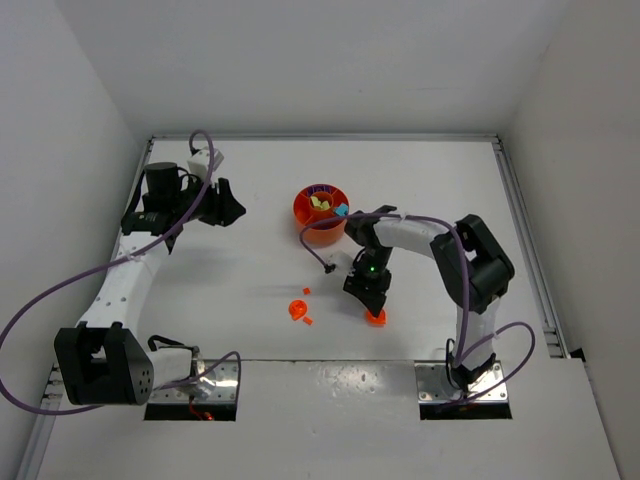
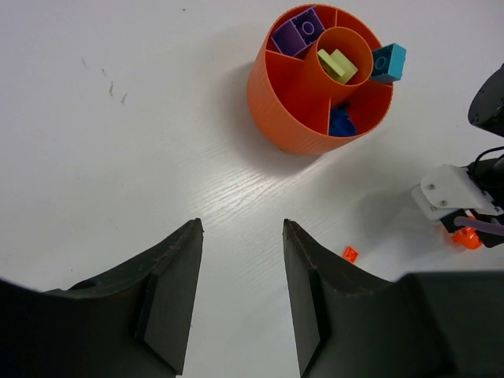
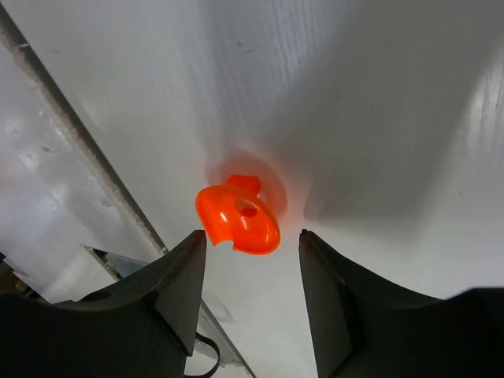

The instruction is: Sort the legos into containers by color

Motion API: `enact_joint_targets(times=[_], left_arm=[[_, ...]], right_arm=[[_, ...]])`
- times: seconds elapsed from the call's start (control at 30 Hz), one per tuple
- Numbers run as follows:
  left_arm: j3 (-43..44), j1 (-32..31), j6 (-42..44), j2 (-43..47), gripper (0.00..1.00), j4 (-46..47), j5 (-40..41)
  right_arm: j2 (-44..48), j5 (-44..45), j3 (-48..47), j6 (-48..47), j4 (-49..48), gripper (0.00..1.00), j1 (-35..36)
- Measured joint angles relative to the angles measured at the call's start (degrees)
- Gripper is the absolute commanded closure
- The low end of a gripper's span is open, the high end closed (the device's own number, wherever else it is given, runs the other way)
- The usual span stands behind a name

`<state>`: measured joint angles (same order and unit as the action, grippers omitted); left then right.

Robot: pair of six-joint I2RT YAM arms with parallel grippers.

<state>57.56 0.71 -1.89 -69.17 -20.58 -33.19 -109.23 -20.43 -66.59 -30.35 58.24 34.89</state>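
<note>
The containers are compartments of one round orange dish (image 1: 300,210) (image 2: 276,110). It holds purple legos (image 2: 298,33), two lime green ones (image 2: 339,64) in the centre cup and a blue one (image 2: 341,124). A cyan lego (image 2: 388,61) (image 1: 342,210) rests on its rim. My right gripper (image 1: 368,300) (image 3: 252,236) is open just over a round orange piece (image 3: 238,219) (image 1: 375,318), which lies on the table just past its fingertips and is not gripped. My left gripper (image 1: 228,205) (image 2: 242,224) is open and empty, left of the dish.
Another round orange piece (image 1: 297,311) and two tiny orange bricks (image 1: 307,291) (image 1: 309,322) lie left of the right gripper; one tiny orange brick (image 2: 350,253) shows in the left wrist view. A purple cable (image 1: 330,225) loops by the dish. The table's front rail (image 3: 79,181) runs close to the right gripper.
</note>
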Motion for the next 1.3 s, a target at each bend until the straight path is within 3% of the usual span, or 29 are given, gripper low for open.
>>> enact_joint_targets(times=[0.23, 0.33, 0.37, 0.5, 0.77, 1.0, 1.17, 1.3], left_arm=[[0.0, 0.0, 0.1, -0.4, 0.49, 0.0, 0.0], [0.0, 0.0, 0.1, -0.4, 0.49, 0.0, 0.0], [0.0, 0.0, 0.1, -0.4, 0.49, 0.0, 0.0], [0.0, 0.0, 0.1, -0.4, 0.49, -0.1, 0.0], [0.0, 0.0, 0.1, -0.4, 0.49, -0.1, 0.2], [0.0, 0.2, -0.3, -0.4, 0.49, 0.1, 0.6], [0.0, 0.4, -0.3, -0.4, 0.49, 0.1, 1.2], [0.0, 0.4, -0.7, -0.4, 0.49, 0.2, 1.5]], right_arm=[[-2.6, 0.7, -0.1, 0.4, -1.3, 0.55, 0.0], [-3.1, 0.7, -0.1, 0.4, -1.3, 0.70, 0.0], [-3.3, 0.7, -0.2, 0.4, -1.3, 0.81, 0.0], [-3.7, 0.7, -0.2, 0.7, -1.2, 1.00, 0.0], [-3.2, 0.6, -2.9, 1.4, 0.5, 1.00, -0.1], [2.6, 1.7, -14.8, 8.7, -2.8, 1.00, 1.3], [6.5, 8.5, -22.1, 16.4, -9.4, 1.00, 3.2], [3.3, 15.8, -32.8, 22.3, -10.4, 1.00, 5.2]])
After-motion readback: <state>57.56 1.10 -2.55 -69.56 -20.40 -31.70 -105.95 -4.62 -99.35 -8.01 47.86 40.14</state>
